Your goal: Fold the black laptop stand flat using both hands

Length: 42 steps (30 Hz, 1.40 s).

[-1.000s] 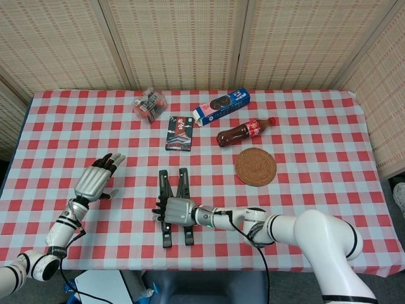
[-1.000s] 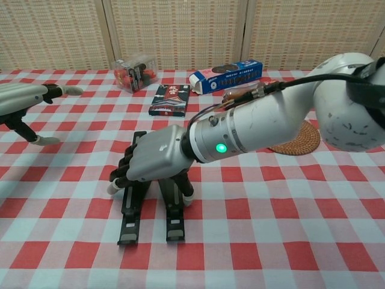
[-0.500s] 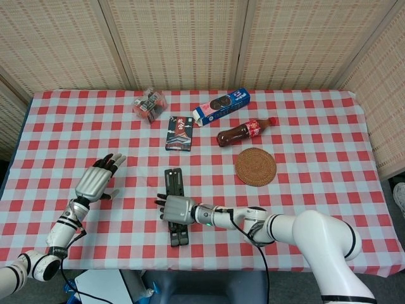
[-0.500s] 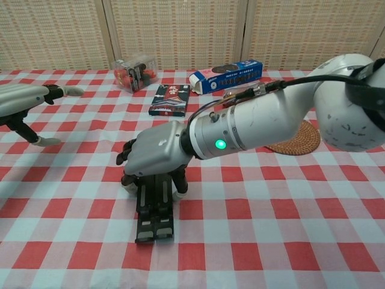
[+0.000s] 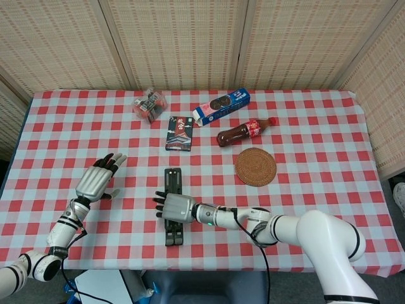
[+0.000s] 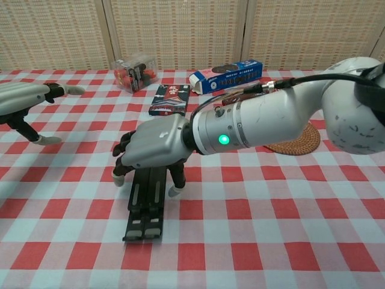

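Observation:
The black laptop stand [image 5: 173, 233] [image 6: 146, 208] lies on the checked cloth near the front edge, its two legs closed together into one narrow strip. My right hand [image 5: 176, 208] [image 6: 155, 146] is over its middle, palm down, fingers spread to either side of it and nothing gripped. My left hand [image 5: 98, 180] [image 6: 21, 99] is off to the left, above the table and apart from the stand, with its fingers extended and holding nothing.
Behind the stand lie a dark card box [image 5: 180, 133], a woven round coaster [image 5: 255, 166], a cola bottle [image 5: 243, 132] on its side, a blue snack box [image 5: 221, 106] and a clear packet [image 5: 150, 104]. The table's front edge runs just below the stand.
The stand's two legs, splayed a second ago, have come together into one strip. My right hand has stayed open with its fingers spread over it. The left hand has barely moved.

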Each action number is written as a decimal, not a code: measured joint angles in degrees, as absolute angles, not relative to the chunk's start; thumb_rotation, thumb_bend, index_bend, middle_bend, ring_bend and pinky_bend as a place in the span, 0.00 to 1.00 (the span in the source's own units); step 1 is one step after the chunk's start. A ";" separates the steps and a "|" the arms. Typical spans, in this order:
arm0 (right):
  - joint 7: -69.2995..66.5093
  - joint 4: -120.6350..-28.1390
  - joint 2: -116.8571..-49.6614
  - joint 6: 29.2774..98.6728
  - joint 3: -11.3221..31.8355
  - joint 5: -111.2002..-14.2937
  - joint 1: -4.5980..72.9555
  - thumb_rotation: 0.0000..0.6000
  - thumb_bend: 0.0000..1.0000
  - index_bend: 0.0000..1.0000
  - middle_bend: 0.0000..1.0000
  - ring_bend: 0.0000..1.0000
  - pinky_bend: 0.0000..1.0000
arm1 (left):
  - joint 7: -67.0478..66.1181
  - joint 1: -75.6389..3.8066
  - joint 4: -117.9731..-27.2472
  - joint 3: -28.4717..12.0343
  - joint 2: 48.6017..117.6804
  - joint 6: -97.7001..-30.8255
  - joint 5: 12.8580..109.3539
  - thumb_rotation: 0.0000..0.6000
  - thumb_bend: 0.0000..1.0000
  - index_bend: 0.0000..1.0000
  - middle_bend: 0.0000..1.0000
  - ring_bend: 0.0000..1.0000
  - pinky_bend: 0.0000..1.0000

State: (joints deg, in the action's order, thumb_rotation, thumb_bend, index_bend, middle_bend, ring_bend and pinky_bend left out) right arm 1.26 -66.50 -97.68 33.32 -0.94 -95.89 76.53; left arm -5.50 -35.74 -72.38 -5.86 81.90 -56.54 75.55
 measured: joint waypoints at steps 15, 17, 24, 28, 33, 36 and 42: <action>18.99 -83.66 -86.16 51.53 3.08 -79.06 57.99 1.00 0.24 0.06 0.16 0.00 0.01 | -14.69 -31.47 -82.65 -7.92 77.41 -63.32 68.82 1.00 0.25 0.00 0.00 0.00 0.17; 20.85 -86.52 -84.00 55.44 2.94 -77.35 54.64 1.00 0.25 0.09 0.18 0.02 0.03 | -15.83 -30.19 -84.73 -7.89 76.34 -65.50 68.46 1.00 0.25 0.00 0.00 0.00 0.17; 24.79 -95.81 -76.02 70.40 0.93 -74.03 41.50 1.00 0.25 0.10 0.20 0.04 0.04 | -17.90 -25.13 -90.53 -6.78 73.57 -72.83 68.66 1.00 0.25 0.00 0.00 0.00 0.17; 24.40 -98.53 -72.88 77.19 -1.05 -74.09 34.63 1.00 0.24 0.11 0.20 0.04 0.04 | -18.65 -21.77 -93.46 -5.56 72.25 -77.60 69.90 1.00 0.25 0.00 0.00 0.00 0.17; 21.72 -101.00 -69.70 84.09 -3.75 -74.87 26.45 1.00 0.21 0.11 0.20 0.04 0.06 | -19.53 -18.28 -95.86 -4.16 71.34 -83.26 72.81 1.00 0.25 0.02 0.00 0.00 0.17; 18.41 -102.02 -68.16 88.26 -4.94 -75.80 21.55 1.00 0.21 0.12 0.21 0.04 0.06 | -20.06 -16.16 -96.64 -3.30 71.17 -86.81 75.29 1.00 0.25 0.03 0.00 0.00 0.17; 14.08 -101.70 -67.11 93.72 -5.99 -79.29 15.21 1.00 0.21 0.12 0.21 0.04 0.06 | -21.33 -12.31 -97.29 -1.51 71.20 -91.90 80.32 1.00 0.25 0.04 0.00 0.00 0.17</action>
State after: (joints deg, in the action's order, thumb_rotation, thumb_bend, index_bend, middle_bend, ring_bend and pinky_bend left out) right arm 14.08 -101.70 -67.11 93.72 -5.99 -79.29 15.21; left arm -21.33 -12.31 -97.29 -1.51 71.20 -91.90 80.32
